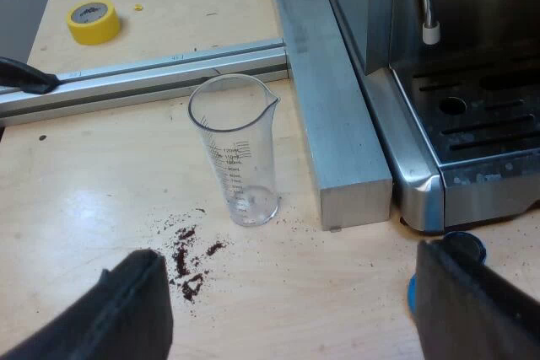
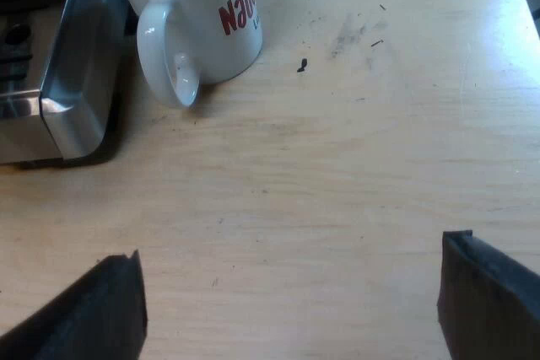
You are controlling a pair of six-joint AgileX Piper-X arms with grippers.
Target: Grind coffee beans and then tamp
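Observation:
A clear measuring glass (image 1: 235,151) stands upright and empty on the wooden table (image 1: 101,183), close to the corner of the espresso machine (image 1: 447,115). My left gripper (image 1: 295,314) hangs open above the table, short of the glass, with nothing between its fingers. A blue tamper (image 1: 451,263) peeks out from behind one left finger, by the machine's drip tray. A white mug (image 2: 198,14) with red lettering stands beside the machine's metal base (image 2: 59,82). My right gripper (image 2: 291,305) is open over bare wood, some way from the mug.
Spilled coffee grounds (image 1: 192,263) lie on the table near the glass. An aluminium beam (image 1: 329,99) runs along the machine's side and another rail (image 1: 143,77) crosses behind the glass. A yellow tape roll (image 1: 94,21) lies beyond the rail. A steam wand (image 1: 429,6) hangs over the drip tray.

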